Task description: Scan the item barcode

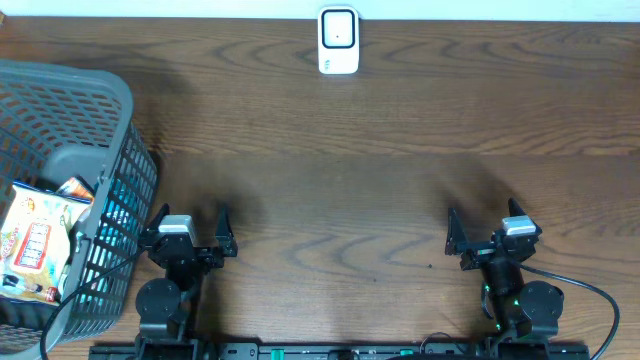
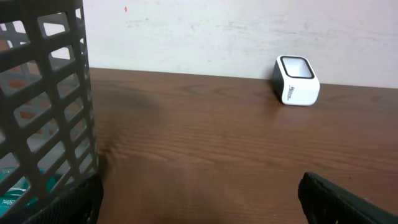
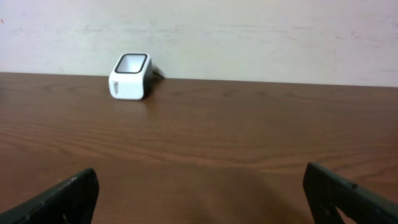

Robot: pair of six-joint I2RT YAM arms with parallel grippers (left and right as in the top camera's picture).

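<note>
A white barcode scanner [image 1: 338,40] stands at the table's far edge, its window facing up; it also shows in the left wrist view [image 2: 296,81] and the right wrist view [image 3: 130,76]. The item, a yellow-and-white snack packet [image 1: 35,245], lies inside the grey mesh basket [image 1: 100,85] at the left, beside an orange packet [image 1: 75,188]. My left gripper [image 1: 191,216] [image 2: 199,202] is open and empty at the near edge, just right of the basket. My right gripper [image 1: 483,222] [image 3: 200,196] is open and empty at the near right.
The basket wall [image 2: 43,106] stands close against my left gripper's left finger. A pale wall rises behind the table's far edge. Bare wooden tabletop [image 1: 340,200] lies between the grippers and the scanner.
</note>
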